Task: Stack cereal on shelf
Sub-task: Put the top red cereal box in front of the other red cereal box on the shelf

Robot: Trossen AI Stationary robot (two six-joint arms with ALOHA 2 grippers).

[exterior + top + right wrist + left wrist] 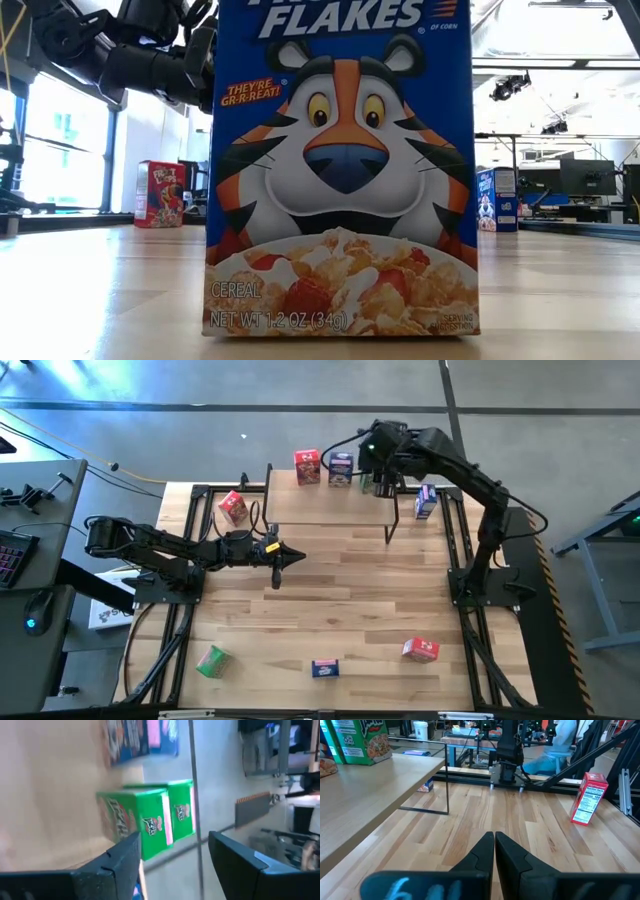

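While the right gripper (172,857) moves, jaws open, near the small green cardboard cereal box (145,820) at the light wooden shelf's (320,505) far edge, withdrawal could topple it; left gripper (494,851) closed, idle.

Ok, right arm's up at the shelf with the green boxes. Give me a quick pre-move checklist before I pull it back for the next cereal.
1. Right gripper jaws open: ok.
2. Green boxes free of the fingers: cannot tell; one finger shows right beside them.
3. Green boxes resting on the shelf: ok.
4. Red box and blue box upright on the shelf: ok.
5. Left gripper shut, waiting over the table, away from the shelf: ok.
6. Cereal left to fetch: ok; a blue box stands beside the shelf.
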